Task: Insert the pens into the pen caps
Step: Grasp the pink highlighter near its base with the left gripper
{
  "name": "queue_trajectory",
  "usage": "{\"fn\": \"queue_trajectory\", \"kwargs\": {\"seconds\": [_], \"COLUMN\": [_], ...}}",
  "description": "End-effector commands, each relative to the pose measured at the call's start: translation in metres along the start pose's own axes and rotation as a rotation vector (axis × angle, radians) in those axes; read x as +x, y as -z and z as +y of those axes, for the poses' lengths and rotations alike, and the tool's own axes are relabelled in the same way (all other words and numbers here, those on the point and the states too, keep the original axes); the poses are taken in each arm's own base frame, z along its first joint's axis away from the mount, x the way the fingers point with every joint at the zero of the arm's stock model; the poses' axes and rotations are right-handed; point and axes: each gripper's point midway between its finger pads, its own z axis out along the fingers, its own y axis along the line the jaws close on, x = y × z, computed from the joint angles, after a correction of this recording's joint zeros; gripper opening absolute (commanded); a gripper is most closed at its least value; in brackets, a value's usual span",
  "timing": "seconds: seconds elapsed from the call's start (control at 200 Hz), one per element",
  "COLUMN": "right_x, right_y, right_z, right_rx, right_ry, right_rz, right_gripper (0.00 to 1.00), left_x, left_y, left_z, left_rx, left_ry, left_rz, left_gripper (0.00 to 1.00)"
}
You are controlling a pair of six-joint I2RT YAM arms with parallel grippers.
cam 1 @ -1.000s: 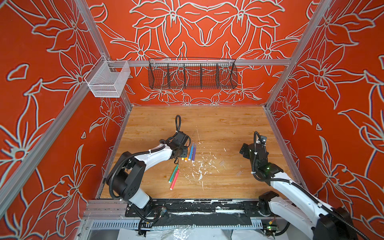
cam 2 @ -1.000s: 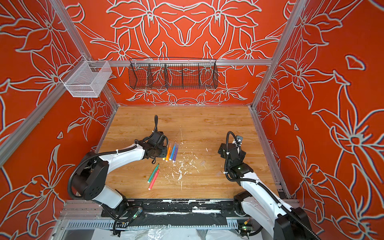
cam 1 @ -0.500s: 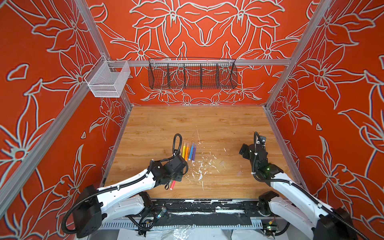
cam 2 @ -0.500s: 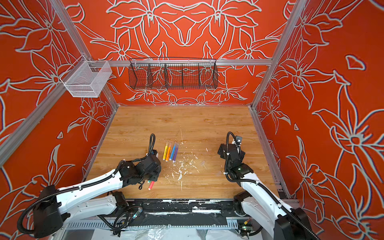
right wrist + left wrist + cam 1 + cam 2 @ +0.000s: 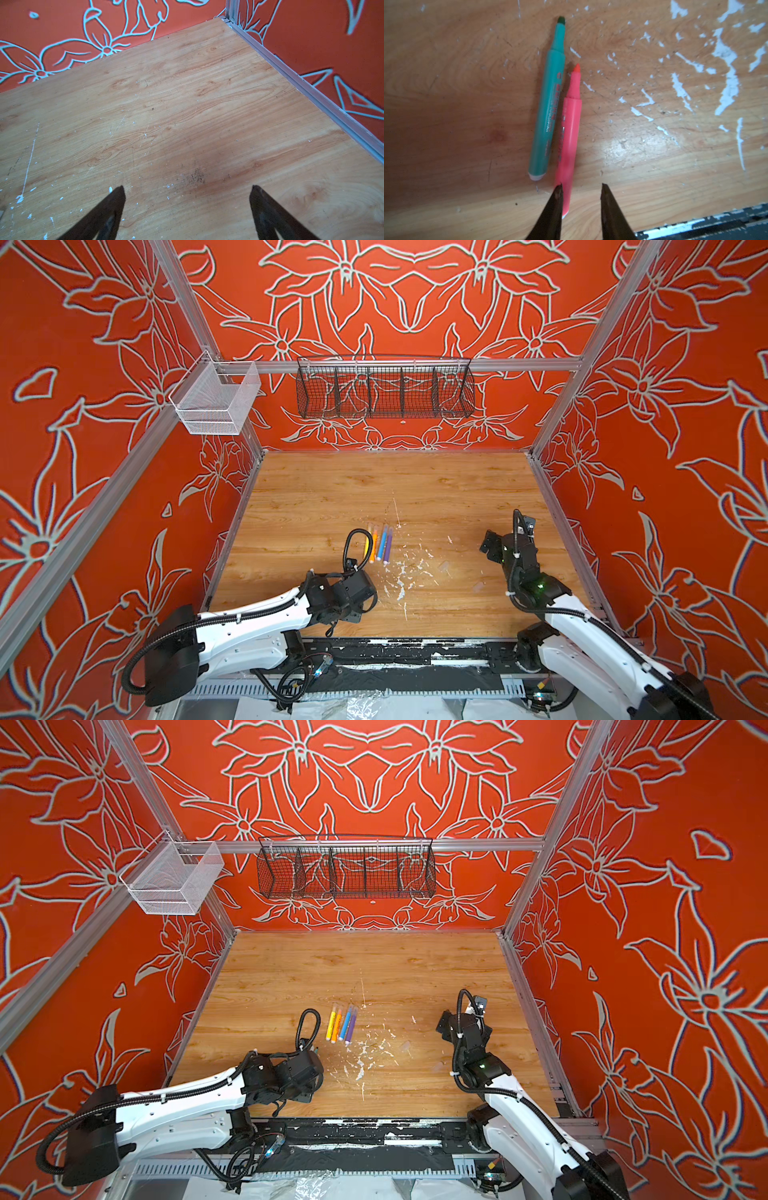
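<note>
Here, the left arm (image 5: 249,622) stretches low along the front of the bench (image 5: 374,489). The left hand (image 5: 580,187) is narrowly parted astride the rear end of the pink pen (image 5: 569,135), unclamped, with the green pen (image 5: 546,108) lying alongside. The right arm (image 5: 573,622) rises bent, and the right hand (image 5: 188,189) is spread wide above the bench.

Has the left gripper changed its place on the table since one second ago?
Yes. In a top view the left gripper has moved away from the row of four pens, toward the black rail at the front.
</note>
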Motion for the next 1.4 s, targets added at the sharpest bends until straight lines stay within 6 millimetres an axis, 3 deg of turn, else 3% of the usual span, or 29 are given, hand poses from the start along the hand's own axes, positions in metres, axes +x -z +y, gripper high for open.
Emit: {"fn": "queue_trajectory", "kwargs": {"seconds": [0.0, 0.415, 0.826, 1.001, 1.396], "right_x": [0.0, 0.001, 0.001, 0.001, 0.004], "right_y": [-0.001, -0.001, -0.001, -0.001, 0.004], "right_z": [-0.001, 0.0, 0.001, 0.001, -0.002], "right_rx": [-0.005, -0.009, -0.014, -0.016, -0.004], "right_ry": [0.0, 0.004, 0.005, 0.005, -0.033], "right_rz": [-0.006, -0.003, -0.002, -0.003, 0.025], "right_gripper": [0.95, 0.95, 0.95, 0.95, 0.94], "left_x": [0.007, 0.022, 0.015, 0.018, 0.007], "left_y": [-0.005, -0.03, -0.04, -0.048, -0.037], "left_z": [0.011, 0.004, -0.001, -0.003, -0.014], "left_rx": [-0.057, -0.054, -0.087, -0.099, -0.031], "left_ry": [0.06, 0.066, 0.051, 0.038, 0.006], "left_rz": [0.016, 0.083, 0.07, 0.093, 0.05], "left_gripper": [0.3, 0.3, 0.25, 0.12, 0.05]}}
